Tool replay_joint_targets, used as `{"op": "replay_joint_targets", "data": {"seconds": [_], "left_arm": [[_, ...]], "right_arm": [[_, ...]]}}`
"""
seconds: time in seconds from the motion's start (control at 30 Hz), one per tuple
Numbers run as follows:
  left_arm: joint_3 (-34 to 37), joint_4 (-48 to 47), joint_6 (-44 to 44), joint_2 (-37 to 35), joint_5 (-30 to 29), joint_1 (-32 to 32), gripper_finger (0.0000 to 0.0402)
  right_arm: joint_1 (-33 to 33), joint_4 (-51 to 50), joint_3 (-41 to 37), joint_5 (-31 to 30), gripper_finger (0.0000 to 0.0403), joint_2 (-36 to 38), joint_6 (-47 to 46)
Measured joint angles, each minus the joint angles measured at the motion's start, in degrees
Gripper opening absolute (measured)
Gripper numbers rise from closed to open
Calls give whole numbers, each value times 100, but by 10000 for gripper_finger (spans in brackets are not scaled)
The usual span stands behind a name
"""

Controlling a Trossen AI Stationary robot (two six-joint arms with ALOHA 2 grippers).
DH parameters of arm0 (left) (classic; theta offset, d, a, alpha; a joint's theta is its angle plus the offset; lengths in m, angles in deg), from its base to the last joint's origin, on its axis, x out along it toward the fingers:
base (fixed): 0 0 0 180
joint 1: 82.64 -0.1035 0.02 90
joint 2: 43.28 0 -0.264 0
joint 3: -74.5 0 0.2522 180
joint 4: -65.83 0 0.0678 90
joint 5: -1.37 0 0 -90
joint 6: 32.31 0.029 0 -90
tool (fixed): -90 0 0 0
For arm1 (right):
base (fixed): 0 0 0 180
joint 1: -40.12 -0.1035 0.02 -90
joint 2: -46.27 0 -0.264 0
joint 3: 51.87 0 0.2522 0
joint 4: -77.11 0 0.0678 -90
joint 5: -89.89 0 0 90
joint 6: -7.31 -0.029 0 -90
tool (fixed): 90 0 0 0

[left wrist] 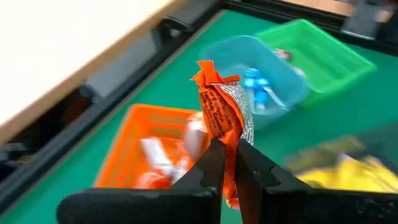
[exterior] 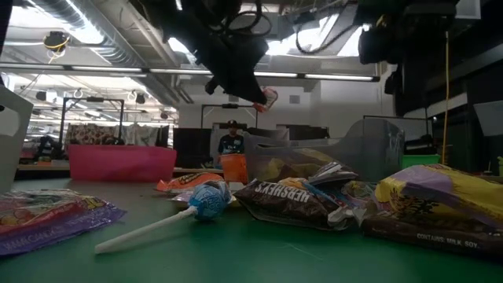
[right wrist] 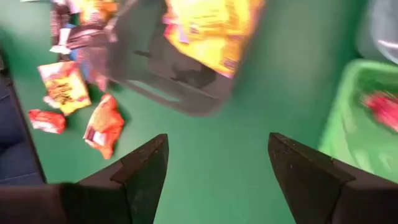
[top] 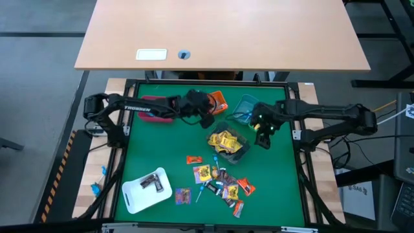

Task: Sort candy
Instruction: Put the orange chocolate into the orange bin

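Observation:
My left gripper is shut on an orange-red candy packet and hangs above the table beside the orange bin, near the far edge; in the low view the gripper is high up with the packet at its tip. My right gripper is open and empty, over bare green mat between the grey bin of yellow sweets and the green bin. The remaining loose candy lies in a pile on the mat toward the near edge. My left gripper pinches the orange-red packet between its two fingers at the packet's lower end. The packet is lifted clear and sticks out past the fingertips, its crimped free end farthest from them. Its silver inner side shows along one edge.
A pink bin, the orange bin and a blue bin with a lollipop stand along the far edge. A white tray with dark brown sweets sits near the left front. A lollipop lies at the pile's edge.

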Motion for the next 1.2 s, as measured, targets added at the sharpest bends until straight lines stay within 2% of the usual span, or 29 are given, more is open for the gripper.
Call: {"op": "replay_joint_targets", "data": {"seconds": [0.3, 0.57, 0.7, 0.9, 1.07, 1.2], "left_arm": [[0, -11, 17, 4, -23, -442, 17], [0, -11, 356, 4, -24, -570, 52], [0, -11, 465, 4, -19, -564, 73], [0, -13, 467, 4, -19, -564, 97], [-2, -28, 467, 7, -17, -564, 101], [-2, -56, 467, 7, -17, -564, 102]], "right_arm": [[-1407, 308, 0, -696, 276, 0, -740], [-2531, 528, 0, -1050, 276, 0, -1685], [-2998, 883, 0, -1222, 276, 0, -2277], [-3694, 1139, 0, -1994, 276, -25, -3361], [-4327, 1322, 0, -2436, 276, -254, -4374], [-4811, 1657, 0, -2503, 276, -630, -4785]]}}
